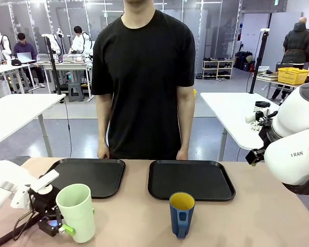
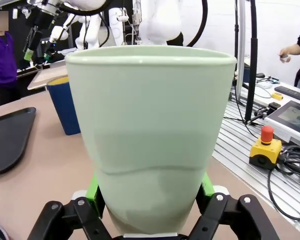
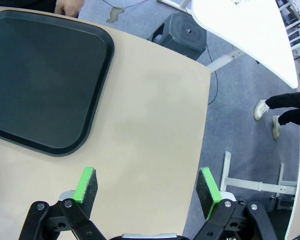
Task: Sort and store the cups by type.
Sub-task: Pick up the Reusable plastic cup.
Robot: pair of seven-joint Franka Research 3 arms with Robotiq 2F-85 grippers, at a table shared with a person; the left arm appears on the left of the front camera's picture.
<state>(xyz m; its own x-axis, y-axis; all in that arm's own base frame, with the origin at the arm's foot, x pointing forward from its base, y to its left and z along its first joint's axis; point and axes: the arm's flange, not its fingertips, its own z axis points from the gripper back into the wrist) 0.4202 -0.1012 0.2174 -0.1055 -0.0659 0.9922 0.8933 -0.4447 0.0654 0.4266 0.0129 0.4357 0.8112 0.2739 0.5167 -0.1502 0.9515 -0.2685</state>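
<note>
A tall pale green tumbler (image 1: 77, 211) stands upright at the front left of the table. My left gripper (image 1: 67, 229) is shut on its lower part; in the left wrist view the tumbler (image 2: 150, 125) sits between the green pads (image 2: 94, 189). The dark blue mug (image 1: 182, 213) with a yellow inside stands free at the front middle, handle toward the camera, and its side (image 2: 65, 107) shows behind the tumbler. My right gripper (image 3: 147, 190) hangs open and empty above bare table near the right tray's corner.
Two black trays (image 1: 87, 175) (image 1: 190, 177) lie side by side at the far edge. The person stands behind them with hands (image 1: 103, 152) resting at the table edge. The right arm's body (image 1: 298, 149) looms at the right. A yellow stop button (image 2: 265, 147) and cables lie off the table.
</note>
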